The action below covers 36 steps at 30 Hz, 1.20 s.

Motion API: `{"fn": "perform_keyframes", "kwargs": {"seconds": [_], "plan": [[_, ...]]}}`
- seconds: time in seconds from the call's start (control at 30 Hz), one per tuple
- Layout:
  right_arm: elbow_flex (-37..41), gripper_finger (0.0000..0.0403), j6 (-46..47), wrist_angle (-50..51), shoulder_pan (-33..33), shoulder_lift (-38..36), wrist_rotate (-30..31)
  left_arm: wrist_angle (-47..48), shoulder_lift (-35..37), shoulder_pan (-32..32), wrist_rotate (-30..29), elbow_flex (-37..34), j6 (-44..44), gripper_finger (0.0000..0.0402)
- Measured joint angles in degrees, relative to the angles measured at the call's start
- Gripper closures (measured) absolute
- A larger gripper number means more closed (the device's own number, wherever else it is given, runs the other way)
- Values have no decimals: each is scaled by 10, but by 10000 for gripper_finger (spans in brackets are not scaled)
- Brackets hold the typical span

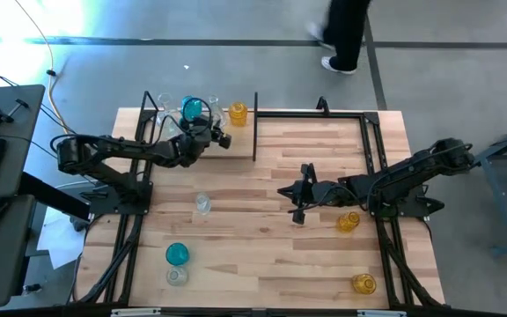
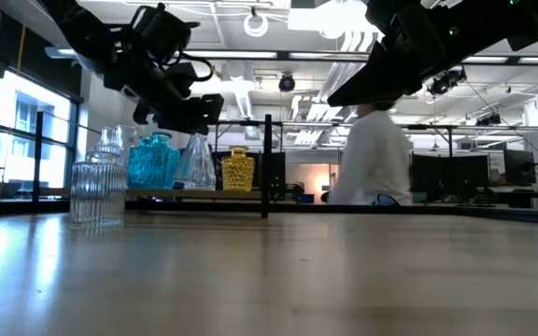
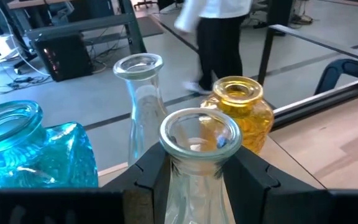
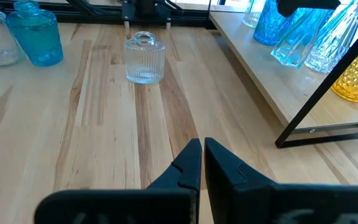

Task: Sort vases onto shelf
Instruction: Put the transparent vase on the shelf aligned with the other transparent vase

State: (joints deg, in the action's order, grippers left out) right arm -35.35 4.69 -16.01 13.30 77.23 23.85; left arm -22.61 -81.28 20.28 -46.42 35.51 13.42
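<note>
Left hand (image 3: 194, 171) grips a clear vase (image 3: 199, 163) at the shelf (image 1: 236, 145).
Beside it there: teal vase (image 3: 33, 149), amber vase (image 3: 241, 115). Right hand (image 4: 201, 155), fingers together, hovers off the shelf.

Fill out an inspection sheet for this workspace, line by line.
Surface: light wood tabletop, no spills seen.
Job's things: shelf carries a teal vase, a yellow vase, a tall clear vase and the clear vase in the grip. On the table: ribbed clear vase, teal vase beside a clear one, two yellow vases.
Clutter: nothing seen.
Grippers: left gripper shut on a clear vase's neck at the shelf; right gripper shut, empty, over mid-table.
Cables: cable on the floor.
Surroundings: person walking behind the table.
</note>
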Motion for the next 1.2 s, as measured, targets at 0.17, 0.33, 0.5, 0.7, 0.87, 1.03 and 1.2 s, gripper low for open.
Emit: {"fn": "perform_keyframes", "kwargs": {"seconds": [0.17, 0.33, 0.5, 0.7, 0.87, 1.03, 1.2], "plan": [[0, 401, 0, 0, 0, 0, 0, 0, 0, 8, 11, 0, 1, 292], [0, 401, 0, 0, 0, 0, 0, 1, 0, 9, 11, 0, 5, 292], [0, 401, 0, 0, 0, 0, 0, 4, -11, 15, 15, -1, 12, 292], [0, 401, -2, -1, 8, 0, 0, -24, -36, 15, 13, 1, 16, 291], [0, 401, -5, -2, 9, 0, 0, -27, -38, 14, 14, 1, 10, 284], [0, 401, -6, -2, 9, 0, 0, -21, -30, 7, 6, 0, -41, 261], [0, 401, -6, -2, 9, 0, 0, -17, -16, 2, -5, -2, -81, 241]]}}
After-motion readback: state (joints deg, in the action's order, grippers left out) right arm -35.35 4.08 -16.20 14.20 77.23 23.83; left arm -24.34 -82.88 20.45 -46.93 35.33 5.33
